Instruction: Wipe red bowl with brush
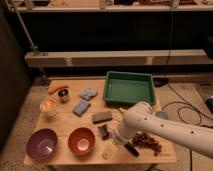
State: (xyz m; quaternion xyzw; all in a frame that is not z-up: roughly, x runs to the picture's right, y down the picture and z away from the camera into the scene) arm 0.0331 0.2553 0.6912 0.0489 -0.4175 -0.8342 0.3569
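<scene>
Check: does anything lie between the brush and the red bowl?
A small pale yellow piece does. The gripper is down at the brush, which lies beside the red bowl; the small piece lies on the table between them. The grey block lies farther back, off that line.

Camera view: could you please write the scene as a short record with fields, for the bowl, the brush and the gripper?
red bowl: upright at the front of the table, right of the purple bowl
brush: on the table, right of the red bowl, partly hidden by the arm
gripper: open, low beside the brush, near the front edge
green tray: far right part of the table
progress: brush not yet in the bowl
</scene>
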